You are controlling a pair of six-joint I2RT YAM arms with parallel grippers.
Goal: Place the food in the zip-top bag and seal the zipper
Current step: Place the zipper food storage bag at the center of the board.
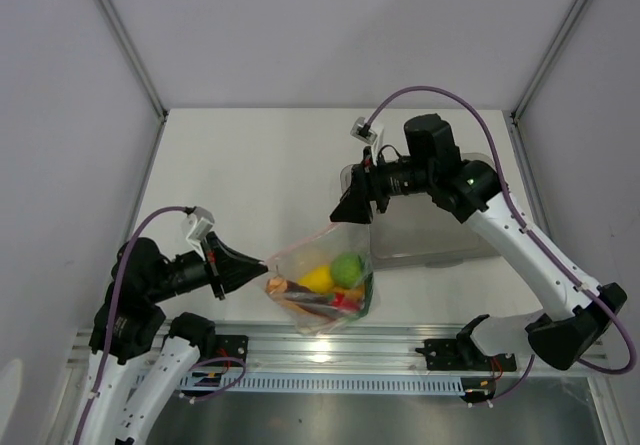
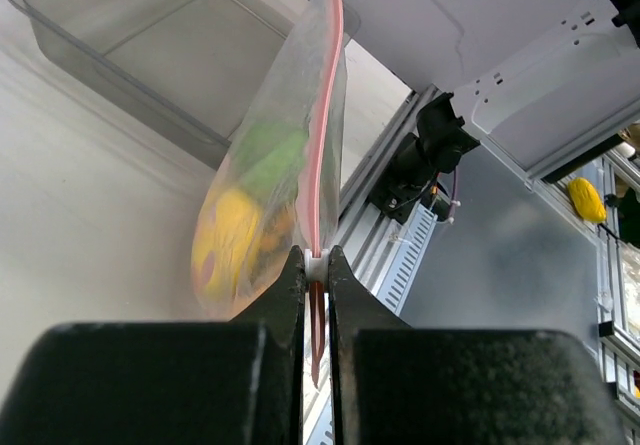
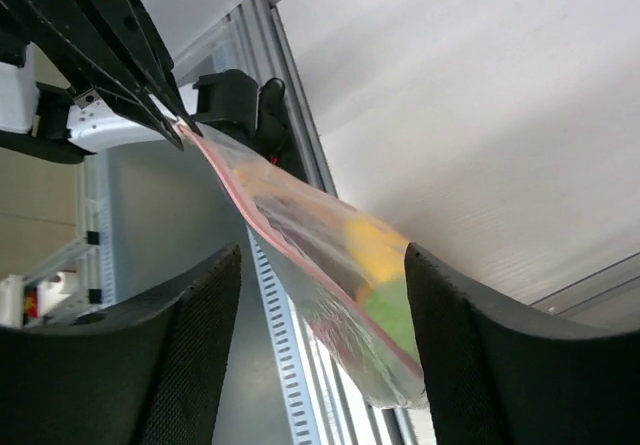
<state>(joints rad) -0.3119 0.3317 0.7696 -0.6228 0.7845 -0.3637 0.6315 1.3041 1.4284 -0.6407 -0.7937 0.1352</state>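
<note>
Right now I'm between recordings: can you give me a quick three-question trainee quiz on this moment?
1. True or false: the food is inside the bag.
2. The left claw is: A open, B shut on the zipper, C shut on nothing.
3. Fill in: the right claw straddles the bag with its jaws ____.
Key: 1 true; 2 B; 3 open.
</note>
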